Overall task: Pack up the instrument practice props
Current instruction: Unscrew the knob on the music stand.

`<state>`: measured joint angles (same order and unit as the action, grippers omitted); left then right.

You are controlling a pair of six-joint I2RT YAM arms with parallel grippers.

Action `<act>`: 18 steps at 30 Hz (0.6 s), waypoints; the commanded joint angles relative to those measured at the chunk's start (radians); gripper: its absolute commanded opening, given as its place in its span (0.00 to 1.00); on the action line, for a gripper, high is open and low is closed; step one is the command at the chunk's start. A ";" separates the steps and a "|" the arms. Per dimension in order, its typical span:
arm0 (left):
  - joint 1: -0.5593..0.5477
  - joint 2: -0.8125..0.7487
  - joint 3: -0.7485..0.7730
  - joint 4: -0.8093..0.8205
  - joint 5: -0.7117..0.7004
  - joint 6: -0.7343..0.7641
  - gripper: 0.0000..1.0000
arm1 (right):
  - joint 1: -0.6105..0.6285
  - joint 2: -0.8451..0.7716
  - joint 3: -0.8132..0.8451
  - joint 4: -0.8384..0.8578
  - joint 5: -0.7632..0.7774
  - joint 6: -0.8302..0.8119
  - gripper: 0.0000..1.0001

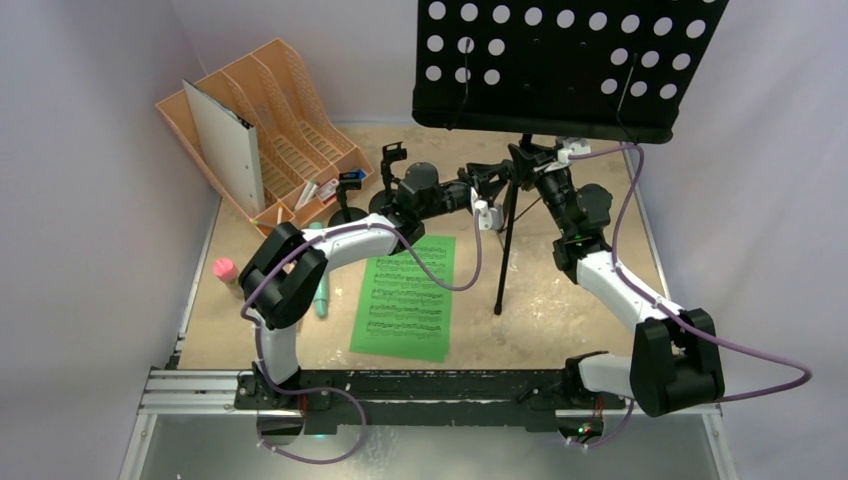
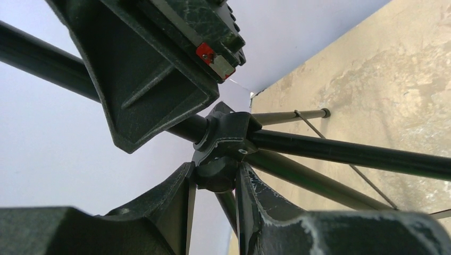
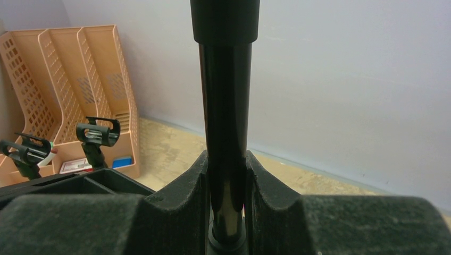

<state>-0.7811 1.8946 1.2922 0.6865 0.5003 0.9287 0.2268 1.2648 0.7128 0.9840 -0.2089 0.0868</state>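
1. Black tripod (image 1: 505, 250) stands upright at back-right of the table (image 1: 540, 320), legs spread on the tabletop, perforated music desk (image 1: 570, 65) on top
2. Right gripper (image 3: 226, 183) pinches the tripod's centre pole. One finger sits each side with pads pressed on the tube, just below a wider sleeve
3. Left gripper (image 2: 215, 183) comes in from the left at the leg hub. Its fingers (image 2: 165, 207) squeeze the round knob on the hub's side, and both sides look to touch it
4. Green sheet-music page (image 1: 405, 297) lies flat mid-table, left of the tripod's near leg and apart from it, with the left arm's cable crossing its top
5. Pink toy microphone (image 1: 224, 268) sits near the left table edge
6. Teal toy microphone (image 1: 320, 300) lies just left of the green page, partly hidden under the left arm
7. Near clip pole (image 1: 347, 192) and far clip pole (image 1: 392, 162) stand upright at back-left, just beside the orange file rack (image 1: 290, 110)
8. Grey binder (image 1: 225, 130) stands tilted in the rack's left slot
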 commanded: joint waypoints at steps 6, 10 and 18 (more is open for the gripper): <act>-0.010 -0.040 0.020 0.082 0.060 -0.462 0.00 | -0.003 -0.009 0.004 0.031 -0.010 0.006 0.00; -0.010 -0.051 0.031 0.096 0.049 -0.621 0.00 | -0.002 -0.008 0.004 0.029 -0.011 0.007 0.00; -0.009 -0.038 0.034 0.181 -0.042 -0.963 0.00 | -0.004 -0.009 0.004 0.029 -0.009 0.007 0.00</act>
<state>-0.7712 1.8946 1.2922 0.7647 0.4526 0.2718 0.2268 1.2648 0.7128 0.9840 -0.2108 0.0868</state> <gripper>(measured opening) 0.322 0.263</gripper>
